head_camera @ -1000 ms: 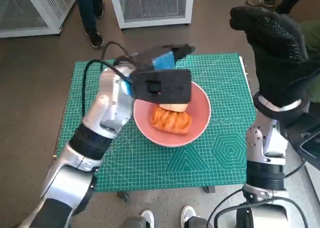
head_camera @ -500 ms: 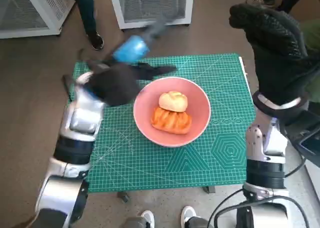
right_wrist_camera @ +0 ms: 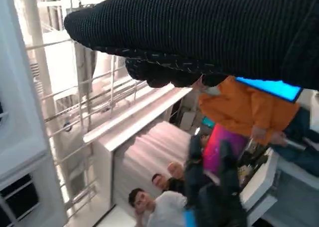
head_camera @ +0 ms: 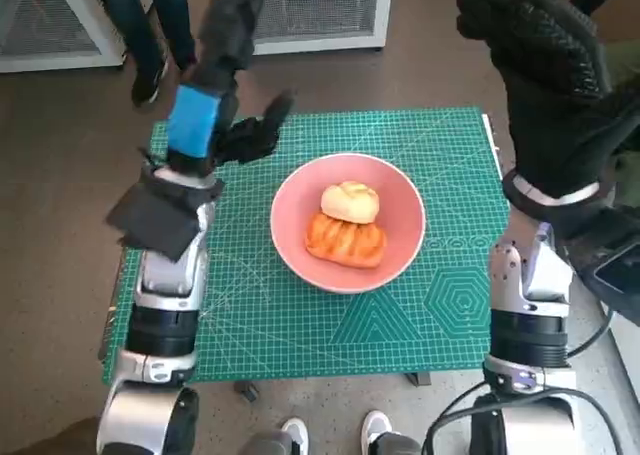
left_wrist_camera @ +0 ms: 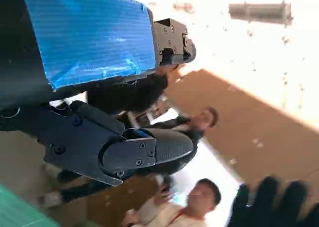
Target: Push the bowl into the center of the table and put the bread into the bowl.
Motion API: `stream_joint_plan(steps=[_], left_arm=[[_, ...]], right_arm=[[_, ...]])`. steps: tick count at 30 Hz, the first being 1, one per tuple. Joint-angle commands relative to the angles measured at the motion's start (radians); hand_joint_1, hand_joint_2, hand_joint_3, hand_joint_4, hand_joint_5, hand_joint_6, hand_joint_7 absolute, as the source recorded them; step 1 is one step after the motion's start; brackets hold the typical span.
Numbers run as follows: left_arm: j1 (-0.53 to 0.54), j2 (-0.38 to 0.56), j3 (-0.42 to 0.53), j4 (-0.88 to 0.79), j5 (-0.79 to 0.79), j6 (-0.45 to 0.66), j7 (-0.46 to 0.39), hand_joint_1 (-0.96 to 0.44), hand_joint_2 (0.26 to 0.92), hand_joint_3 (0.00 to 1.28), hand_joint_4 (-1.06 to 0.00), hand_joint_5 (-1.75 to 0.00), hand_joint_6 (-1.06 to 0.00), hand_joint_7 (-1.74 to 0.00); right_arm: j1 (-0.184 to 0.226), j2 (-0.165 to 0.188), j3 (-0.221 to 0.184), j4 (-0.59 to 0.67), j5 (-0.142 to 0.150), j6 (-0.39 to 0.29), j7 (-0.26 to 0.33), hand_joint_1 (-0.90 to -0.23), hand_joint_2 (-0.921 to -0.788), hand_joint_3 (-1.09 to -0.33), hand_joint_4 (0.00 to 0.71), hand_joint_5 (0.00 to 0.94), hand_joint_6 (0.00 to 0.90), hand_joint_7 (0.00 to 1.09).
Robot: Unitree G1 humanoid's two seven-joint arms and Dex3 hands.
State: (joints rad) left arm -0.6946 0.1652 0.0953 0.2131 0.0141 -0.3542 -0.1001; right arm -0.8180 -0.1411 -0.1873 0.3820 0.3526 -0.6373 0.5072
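Head view: round pink bowl point(head_camera: 348, 223) is seen near the middle of the green gridded cutting mat point(head_camera: 440, 305) covering the bench, with two breads side by side inside, a pale round bun point(head_camera: 349, 201) just behind a glazed orange-brown pastry point(head_camera: 345, 239). Both task steps are judged done: bowl centred, bread in it, nothing left on the mat to be loaded. Left robot hand point(head_camera: 215, 65), black with blue tape, is raised over the mat's far left corner, well apart from the bowl, fingers spread and nothing grasped; this is confirmed in the left wrist view point(left_wrist_camera: 119, 137), where people, the ceiling, a corner of the green mat and black glove fingers show past it. Right robot hand point(head_camera: 545, 85), black knitted glove, is lifted high beside the bench's right edge; nothing is seen held, but finger state cannot be told. Only arm retreat is judged to remain.
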Motion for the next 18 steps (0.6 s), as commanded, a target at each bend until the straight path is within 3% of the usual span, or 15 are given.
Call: stream_joint_plan(steps=[1,11,18], left_arm=[[0.047,0.009,0.017,-0.070,-0.042,-0.025,-0.009,-0.73,0.921,0.62,-0.11,-0.01,-0.02,-0.37],[0.101,0.016,0.043,-0.109,-0.053,-0.099,-0.003,-0.76,0.921,0.60,-0.11,-0.01,-0.02,-0.37],[0.127,0.035,0.049,-0.131,-0.067,-0.111,-0.022,-0.77,0.921,0.61,-0.13,-0.01,-0.03,-0.36]], right_arm=[[-0.003,0.006,0.011,0.009,-0.031,0.008,-0.035,-0.651,-0.921,-0.720,0.314,0.003,0.327,0.22],[-0.015,0.003,0.029,0.009,-0.065,0.026,-0.078,-0.635,-0.921,-0.762,0.305,0.000,0.324,0.23],[-0.024,0.001,0.038,0.027,-0.062,0.030,-0.083,-0.635,-0.921,-0.765,0.314,0.004,0.321,0.23]])
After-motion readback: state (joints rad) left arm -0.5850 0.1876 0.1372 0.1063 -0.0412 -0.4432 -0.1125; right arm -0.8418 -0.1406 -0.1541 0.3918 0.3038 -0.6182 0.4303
